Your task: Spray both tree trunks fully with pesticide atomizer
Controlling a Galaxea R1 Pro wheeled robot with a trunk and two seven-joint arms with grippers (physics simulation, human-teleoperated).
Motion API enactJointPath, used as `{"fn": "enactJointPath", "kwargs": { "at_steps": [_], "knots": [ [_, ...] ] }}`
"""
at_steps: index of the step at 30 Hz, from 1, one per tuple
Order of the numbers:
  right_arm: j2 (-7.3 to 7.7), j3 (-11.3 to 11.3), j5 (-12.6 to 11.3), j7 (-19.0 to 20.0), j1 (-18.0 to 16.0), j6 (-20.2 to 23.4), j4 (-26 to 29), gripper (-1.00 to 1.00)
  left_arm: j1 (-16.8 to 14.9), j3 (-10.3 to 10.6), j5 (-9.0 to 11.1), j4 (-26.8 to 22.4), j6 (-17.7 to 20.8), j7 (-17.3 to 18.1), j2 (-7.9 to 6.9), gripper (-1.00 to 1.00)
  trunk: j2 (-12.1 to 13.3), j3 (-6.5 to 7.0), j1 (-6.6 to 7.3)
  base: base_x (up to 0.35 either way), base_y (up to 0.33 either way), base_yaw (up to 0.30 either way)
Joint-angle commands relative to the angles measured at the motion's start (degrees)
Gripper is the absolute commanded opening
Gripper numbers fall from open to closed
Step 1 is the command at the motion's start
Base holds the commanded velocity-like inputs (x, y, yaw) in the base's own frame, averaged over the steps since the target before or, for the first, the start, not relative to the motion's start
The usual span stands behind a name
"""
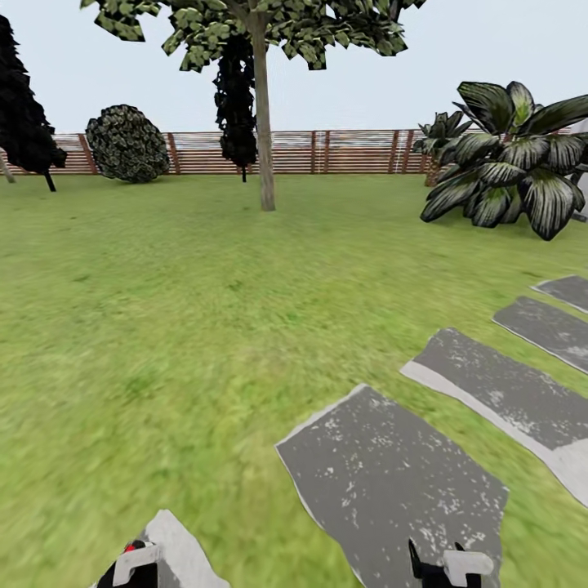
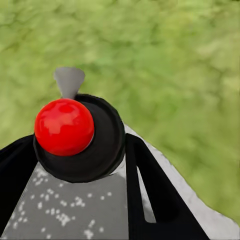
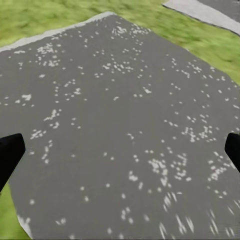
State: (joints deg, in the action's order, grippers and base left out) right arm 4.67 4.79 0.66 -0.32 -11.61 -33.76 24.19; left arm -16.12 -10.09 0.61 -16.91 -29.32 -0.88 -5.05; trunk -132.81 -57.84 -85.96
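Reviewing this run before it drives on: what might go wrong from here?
The tree trunk stands far across the lawn, so spray released now would likely miss it. The left gripper holds the atomizer by its black body; it may slip during travel. Only one pale tree trunk is in full view; the second shows only partly at the left edge.

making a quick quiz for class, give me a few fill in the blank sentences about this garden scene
1. The left gripper is shut on an atomizer with a ____ round cap.
2. The right gripper hangs open over a grey ____.
3. The pale tree trunk stands in front of a brown slatted ____.
4. The stepping stones lie in green ____.

Missing words: red; stepping stone; fence; grass
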Motion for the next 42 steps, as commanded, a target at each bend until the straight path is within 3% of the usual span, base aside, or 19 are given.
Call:
{"fn": "enactJointPath", "kwargs": {
  "at_steps": [1,42],
  "knots": [
    [0.04,0.0,0.1,0.1,0.0,0.0,-1.7,1.00,0.3,0.0,0.0,-0.2,0.0,0.0,-0.36,-1.00,0.0,0.00,0.00,0.338,0.000,0.000],
    [-0.10,-0.1,0.1,0.2,0.0,-0.2,-2.3,1.00,0.3,-0.4,-0.1,0.5,0.0,0.0,-0.93,-1.00,0.0,0.62,0.00,0.338,0.000,0.000]
  ]
}}
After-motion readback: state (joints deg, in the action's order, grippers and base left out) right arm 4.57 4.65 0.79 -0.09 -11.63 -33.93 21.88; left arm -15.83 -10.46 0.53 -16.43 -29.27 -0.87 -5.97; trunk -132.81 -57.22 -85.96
